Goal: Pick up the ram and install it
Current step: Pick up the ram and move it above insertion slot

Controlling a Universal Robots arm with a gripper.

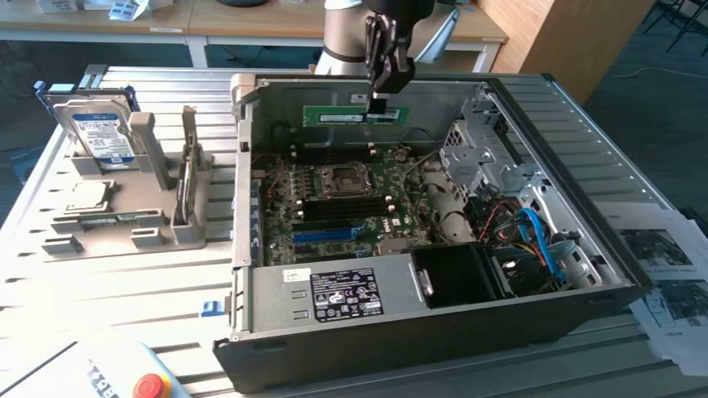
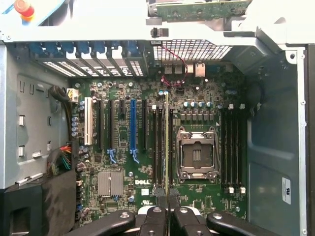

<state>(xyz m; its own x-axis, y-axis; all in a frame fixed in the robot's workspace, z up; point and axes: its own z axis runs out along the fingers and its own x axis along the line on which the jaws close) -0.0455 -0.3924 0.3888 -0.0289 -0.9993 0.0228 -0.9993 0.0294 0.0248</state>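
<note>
The ram point(image 1: 343, 115) is a thin green stick with a white label, held lengthwise and level above the open computer case point(image 1: 443, 332), near its far wall in the exterior view. My gripper point(image 1: 379, 106) is shut on the stick's upper edge. In the wrist view the ram point(image 2: 167, 147) is seen edge-on as a thin line running out from my gripper point(image 2: 167, 209). It hangs over the black memory slots point(image 2: 158, 147) beside the CPU socket point(image 2: 197, 155), well above the motherboard point(image 1: 332, 199).
A grey rack point(image 1: 122, 224) on the exterior view's left holds a silver hard drive point(image 1: 98, 133). The case contains a power supply point(image 1: 332, 294), blue cables point(image 1: 542, 240) and a long blue slot point(image 2: 132, 128). A red stop button point(image 1: 149, 385) and papers point(image 1: 664, 274) lie on the table.
</note>
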